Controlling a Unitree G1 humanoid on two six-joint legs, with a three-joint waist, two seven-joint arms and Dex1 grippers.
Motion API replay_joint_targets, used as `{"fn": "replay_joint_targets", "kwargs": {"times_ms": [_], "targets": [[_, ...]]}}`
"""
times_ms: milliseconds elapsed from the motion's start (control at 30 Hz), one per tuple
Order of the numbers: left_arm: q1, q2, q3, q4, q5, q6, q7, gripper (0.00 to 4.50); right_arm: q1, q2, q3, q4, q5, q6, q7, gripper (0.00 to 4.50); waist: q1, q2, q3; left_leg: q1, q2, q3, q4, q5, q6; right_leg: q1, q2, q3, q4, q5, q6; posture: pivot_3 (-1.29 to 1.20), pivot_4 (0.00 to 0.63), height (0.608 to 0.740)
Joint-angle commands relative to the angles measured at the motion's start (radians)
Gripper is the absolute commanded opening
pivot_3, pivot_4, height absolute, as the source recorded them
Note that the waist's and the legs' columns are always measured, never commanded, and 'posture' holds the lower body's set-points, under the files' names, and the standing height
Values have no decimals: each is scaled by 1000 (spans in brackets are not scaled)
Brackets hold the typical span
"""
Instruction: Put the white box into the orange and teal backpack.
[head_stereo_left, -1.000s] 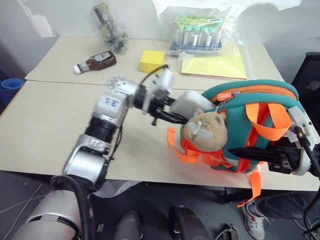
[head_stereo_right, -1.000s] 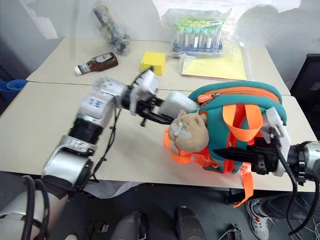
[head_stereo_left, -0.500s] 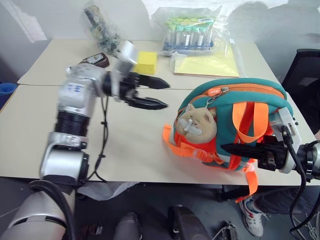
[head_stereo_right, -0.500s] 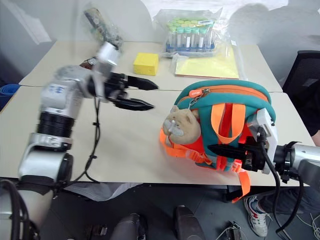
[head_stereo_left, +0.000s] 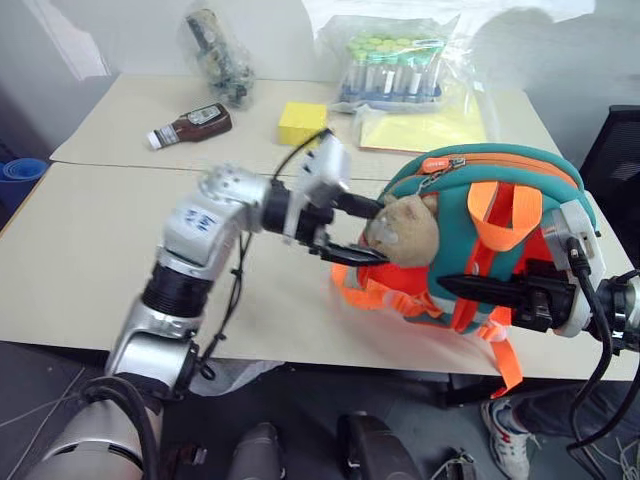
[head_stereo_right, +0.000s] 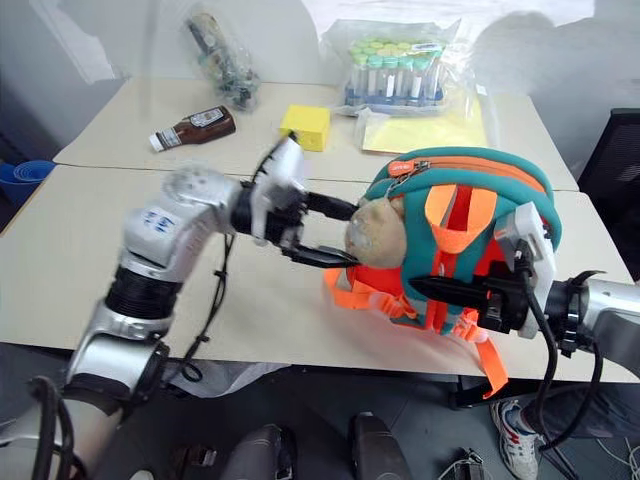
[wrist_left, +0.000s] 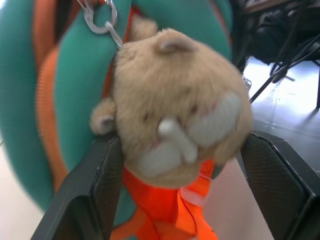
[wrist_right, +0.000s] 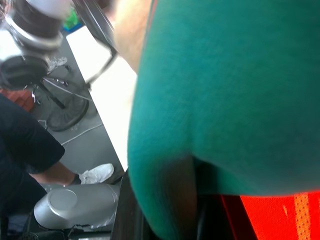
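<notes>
Left hand (head_stereo_left: 362, 228) spread around tan plush on orange-teal backpack (head_stereo_left: 470, 200)

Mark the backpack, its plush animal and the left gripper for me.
orange and teal backpack (head_stereo_left: 455, 200): left eye view, teal top panel.
plush animal (wrist_left: 180, 107): left wrist view, its face.
left gripper (head_stereo_left: 362, 230): left eye view, midway between its open fingertips.

The small orange and teal backpack (head_stereo_left: 480, 240) stands on the near right part of the beige worktop (head_stereo_left: 80, 260); its tan plush animal (head_stereo_left: 405, 228) blocks the backpack's left face. The worktop's near left stretch lies bare. Along the far edge stand a brown sauce bottle (head_stereo_left: 190, 125), a yellow block (head_stereo_left: 303, 122) and a clear bag of green-capped tubes (head_stereo_left: 392, 70).
</notes>
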Motion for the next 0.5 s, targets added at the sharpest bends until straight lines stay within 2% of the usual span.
{"fn": "replay_joint_targets", "kwargs": {"times_ms": [33, 100, 333, 433, 500], "targets": [[-40, -59, 2, 15, 23, -35, 82, 3611, -8, 11, -31, -40, 56, -10, -20, 0, 1, 0, 0, 0, 0, 0, 0, 0, 0, 0, 0, 0, 0, 0, 0, 0, 150, 740], [-48, -85, 33, 24, -10, -14, 92, 3005, -1, 14, -36, -45, 72, -12, -36, 0, 5, 0, 0, 0, 0, 0, 0, 0, 0, 0, 1, 0, 0, 0, 0, 0, 150, 740], [-87, -63, 97, 87, -53, 6, 64, 1040, 58, 21, -53, -55, 56, -27, -56, 0, 6, 0, 0, -1, 0, 0, 0, 0, 0, 0, 0, -1, -1, 0, 0, 0, 150, 740], [-201, 38, 194, 233, -98, 1, -18, 677, 97, 20, -96, -52, 56, -29, -63, 0, 7, 0, 0, -1, 0, -1, 0, 0, -1, 0, 0, -1, -1, 0, 0, 0, 150, 740], [-283, 141, 183, 400, -37, -91, -79, 570, 127, 10, -145, -46, 80, -24, -52, 0, 0, -1, 0, -2, 0, 0, 0, 0, -1, -2, 1, -1, 0, 0, 0, 0, 150, 740]]}}
